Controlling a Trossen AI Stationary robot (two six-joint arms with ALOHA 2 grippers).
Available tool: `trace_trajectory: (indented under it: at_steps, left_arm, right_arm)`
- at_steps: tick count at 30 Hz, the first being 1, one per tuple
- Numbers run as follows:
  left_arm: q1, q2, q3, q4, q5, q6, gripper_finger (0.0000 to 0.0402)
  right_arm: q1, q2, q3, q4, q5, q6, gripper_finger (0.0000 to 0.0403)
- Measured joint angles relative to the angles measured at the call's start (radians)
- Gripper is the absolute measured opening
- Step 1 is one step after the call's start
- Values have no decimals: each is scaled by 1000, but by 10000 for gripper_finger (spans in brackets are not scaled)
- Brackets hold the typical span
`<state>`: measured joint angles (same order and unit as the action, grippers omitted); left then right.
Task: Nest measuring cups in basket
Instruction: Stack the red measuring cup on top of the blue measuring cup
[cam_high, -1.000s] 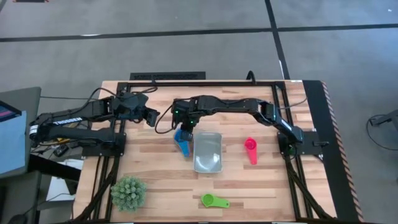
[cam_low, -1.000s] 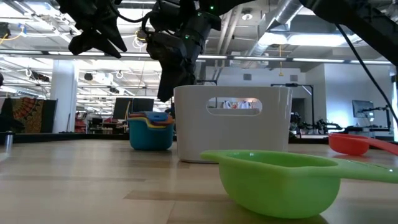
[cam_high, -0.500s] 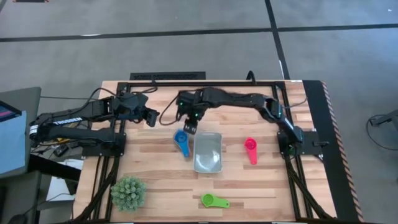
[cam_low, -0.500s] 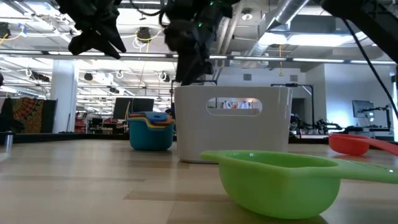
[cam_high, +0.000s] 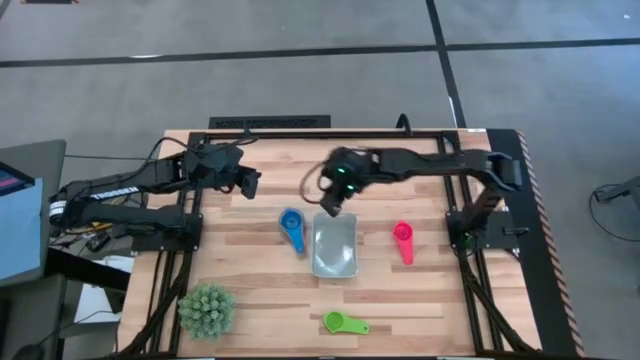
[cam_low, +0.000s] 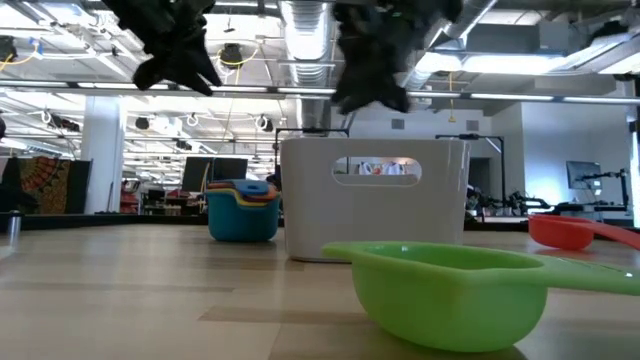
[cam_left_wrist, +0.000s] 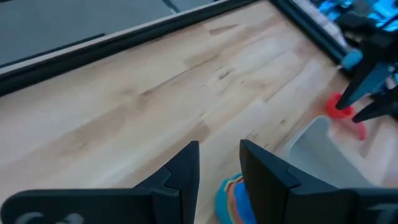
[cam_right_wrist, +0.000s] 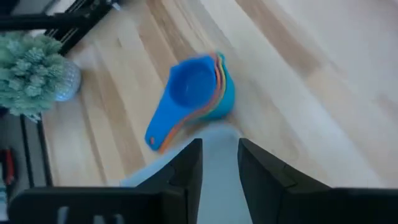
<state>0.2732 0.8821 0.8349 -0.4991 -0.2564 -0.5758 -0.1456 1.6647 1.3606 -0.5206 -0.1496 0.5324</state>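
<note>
A nested stack of measuring cups (cam_high: 292, 228), blue on top, stands on the table left of the pale grey basket (cam_high: 334, 247); it also shows in the right wrist view (cam_right_wrist: 196, 87) and the low view (cam_low: 243, 210). A pink cup (cam_high: 403, 240) lies right of the basket, and a green cup (cam_high: 345, 323) lies near the front edge. My right gripper (cam_high: 330, 200) hovers open above the basket's far end, holding nothing. My left gripper (cam_high: 248, 182) hangs open in the air, far and left of the stack.
A spiky green plant ball (cam_high: 207, 308) sits at the near left corner. The green cup (cam_low: 450, 290) looms large in the low view, in front of the basket (cam_low: 375, 210). The green cup lies between the basket and the near edge.
My right gripper has drawn away from the cup stack, rising and swinging toward the table's right, and now hangs over the basket's far end. The stack stays where it was, with the blue cup on top. My left gripper has shifted slightly toward the right.
</note>
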Motion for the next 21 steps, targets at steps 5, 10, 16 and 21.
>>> trace_trajectory:
  at_steps: [5, 10, 16, 21]
  left_arm:
    - [0, 85, 0, 64, 63, 6, 102]
    - [0, 176, 0, 64, 129, 39, 102]
    - [-11, 211, 0, 88, 136, 18, 102]
    - [-12, 211, 0, 100, 130, 38, 102]
  right_arm:
    - [51, -168, -191, -69, 63, 115, 121]
    - [118, -272, -241, -345, 137, 160, 117]
    - [216, -363, -348, -600, 200, 328, 121]
    - [197, -464, -558, -521, 206, 486, 138]
